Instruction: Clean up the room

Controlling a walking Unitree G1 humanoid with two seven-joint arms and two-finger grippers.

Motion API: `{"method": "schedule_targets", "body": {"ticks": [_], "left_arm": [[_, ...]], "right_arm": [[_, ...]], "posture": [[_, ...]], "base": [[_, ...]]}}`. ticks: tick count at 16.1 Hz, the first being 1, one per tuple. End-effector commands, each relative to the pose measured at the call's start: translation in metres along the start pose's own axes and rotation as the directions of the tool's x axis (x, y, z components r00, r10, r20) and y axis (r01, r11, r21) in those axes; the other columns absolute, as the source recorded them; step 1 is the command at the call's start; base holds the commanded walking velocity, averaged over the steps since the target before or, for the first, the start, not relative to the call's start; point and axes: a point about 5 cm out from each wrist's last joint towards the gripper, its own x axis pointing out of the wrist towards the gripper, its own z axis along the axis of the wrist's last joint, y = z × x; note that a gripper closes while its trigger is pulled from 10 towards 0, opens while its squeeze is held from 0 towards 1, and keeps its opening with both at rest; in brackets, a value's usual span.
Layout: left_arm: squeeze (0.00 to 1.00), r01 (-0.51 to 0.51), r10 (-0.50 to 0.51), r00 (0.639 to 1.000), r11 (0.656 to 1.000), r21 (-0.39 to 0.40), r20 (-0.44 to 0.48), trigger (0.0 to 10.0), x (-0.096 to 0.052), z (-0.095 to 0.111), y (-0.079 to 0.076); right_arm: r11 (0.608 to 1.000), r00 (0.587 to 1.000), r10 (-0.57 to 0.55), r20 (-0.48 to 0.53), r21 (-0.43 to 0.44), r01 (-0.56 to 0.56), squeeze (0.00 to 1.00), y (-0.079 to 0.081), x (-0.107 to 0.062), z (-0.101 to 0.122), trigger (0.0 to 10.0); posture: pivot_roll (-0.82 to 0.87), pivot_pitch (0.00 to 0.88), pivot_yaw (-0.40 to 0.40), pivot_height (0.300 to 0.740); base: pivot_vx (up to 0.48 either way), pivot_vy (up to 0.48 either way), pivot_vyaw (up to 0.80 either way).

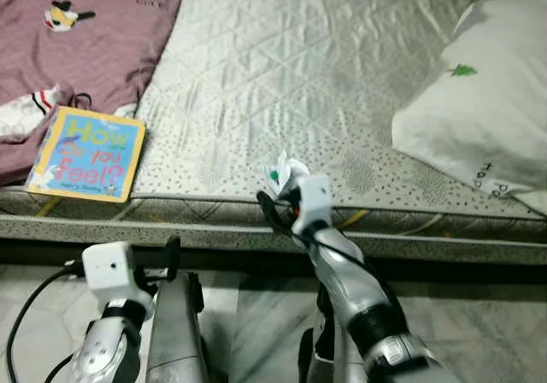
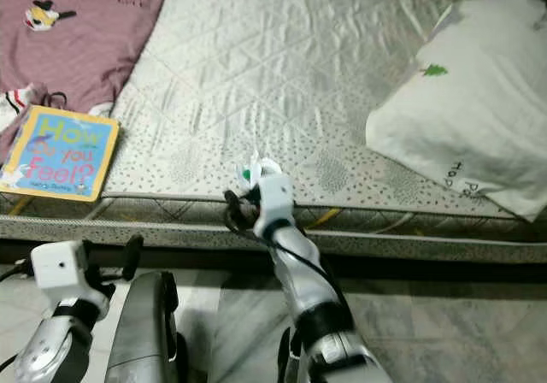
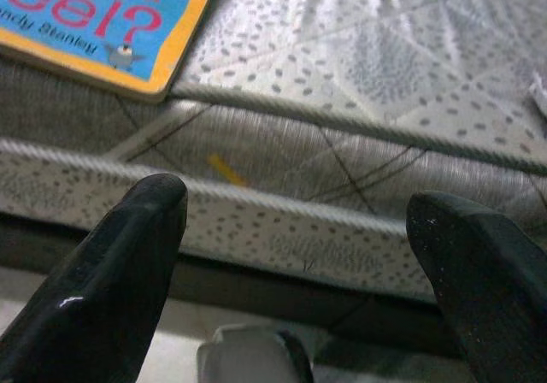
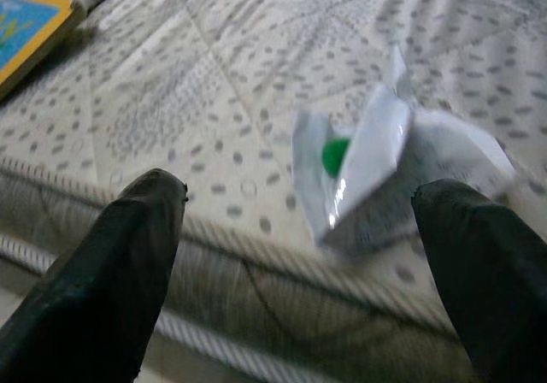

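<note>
My right gripper [image 4: 299,255] reaches to the near edge of the grey quilted mattress [image 1: 325,84], its 2 black fingers [image 4: 120,263] spread wide on either side of a crumpled white paper wrapper with a green spot [image 4: 376,165]. The wrapper is folded into sharp, glossy creases and lies on the dotted border of the mattress, just inside the corded seam; my fingers are apart from it, not touching. My left gripper [image 3: 299,263] hangs lower, in front of the mattress side, its 2 fingers also spread with nothing between them.

At the left corner of the bed, a square, stiff board book with a yellow border and blue cover [image 1: 85,154] lies flat, overhanging the edge slightly. Behind it sits a soft mauve printed cloth [image 1: 85,32], rumpled. A plump white pillow with a small green tree print [image 1: 487,101] rests on the right. The middle of the mattress between them is smooth, diamond-stitched fabric. Pale marbled floor tiles [image 1: 479,315] lie below.
</note>
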Motion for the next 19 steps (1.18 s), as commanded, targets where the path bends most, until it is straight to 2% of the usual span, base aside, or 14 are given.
{"method": "schedule_targets", "body": {"ticks": [1, 3, 6, 10, 12, 14, 15, 16, 17, 19], "left_arm": [[0.0, -0.011, 0.012, 1.0, 1.0, 0.017, -0.02, 10.0, -0.007, 0.001, 0.003], [0.0, -0.012, 0.013, 1.0, 1.0, 0.022, -0.024, 10.0, -0.01, 0.005, 0.003], [0.0, -0.003, 0.004, 0.999, 1.0, 0.023, -0.047, 10.0, -0.015, 0.003, 0.003], [0.0, 0.001, 0.0, 0.998, 1.0, 0.019, -0.061, 10.0, -0.015, 0.006, 0.0], [0.0, -0.002, 0.003, 0.998, 1.0, 0.017, -0.067, 10.0, -0.017, 0.006, -0.001], [0.0, -0.003, 0.004, 0.998, 1.0, 0.016, -0.068, 10.0, -0.017, 0.006, -0.001], [0.0, -0.005, 0.006, 0.998, 1.0, 0.016, -0.068, 10.0, -0.016, 0.006, -0.001], [0.0, -0.006, 0.007, 0.998, 1.0, 0.015, -0.068, 10.0, -0.016, 0.006, -0.001], [0.0, -0.006, 0.007, 0.998, 1.0, 0.015, -0.067, 10.0, -0.015, 0.007, -0.001], [0.0, -0.002, 0.003, 0.998, 1.0, 0.013, -0.067, 10.0, -0.014, 0.006, -0.002]], "right_arm": [[0.999, 0.999, -0.04, -0.001, 0.018, 0.04, 0.0, -0.002, 0.004, 0.001, 10.0], [0.99, 0.991, -0.132, 0.001, 0.042, 0.132, 0.0, -0.014, 0.01, 0.009, 10.0], [0.979, 0.98, -0.2, 0.011, 0.053, 0.199, 0.0, -0.024, 0.015, 0.02, 10.0], [0.976, 0.975, -0.218, 0.035, 0.011, 0.218, 0.0, -0.02, 0.023, 0.031, 10.0], [0.971, 0.972, -0.236, 0.02, -0.041, 0.237, 0.0, -0.019, 0.023, 0.026, 10.0], [0.971, 0.972, -0.235, 0.015, -0.043, 0.236, 0.0, -0.017, 0.022, 0.023, 10.0], [0.972, 0.974, -0.228, 0.006, -0.063, 0.228, 0.0, -0.013, 0.021, 0.019, 9.0], [0.972, 0.974, -0.224, 0.016, -0.075, 0.225, 0.0, -0.01, 0.021, 0.017, 3.3], [0.972, 0.976, -0.215, 0.041, -0.092, 0.218, 0.0, -0.007, 0.022, 0.02, 0.0], [0.972, 0.978, -0.206, 0.038, -0.105, 0.209, 0.0, -0.002, 0.023, 0.02, 0.0]], "posture": [[0.26, 0.32, -0.043, 0.54], [0.27, 0.344, -0.033, 0.54], [0.27, 0.362, -0.025, 0.54], [0.27, 0.374, -0.027, 0.54], [0.27, 0.375, -0.029, 0.54], [0.27, 0.375, -0.028, 0.54], [0.27, 0.372, -0.033, 0.54], [0.27, 0.372, -0.035, 0.54], [0.27, 0.371, -0.036, 0.54], [0.27, 0.367, -0.036, 0.54]], "base": [[0.0, 0.0, 0.0], [0.0, 0.0, 0.0], [0.0, 0.0, 0.0], [0.0, 0.0, 0.0], [0.0, 0.0, 0.0], [0.0, 0.0, 0.0], [0.0, 0.0, 0.0], [0.0, 0.0, 0.0], [0.0, 0.0, 0.0], [0.0, 0.0, 0.0]]}}
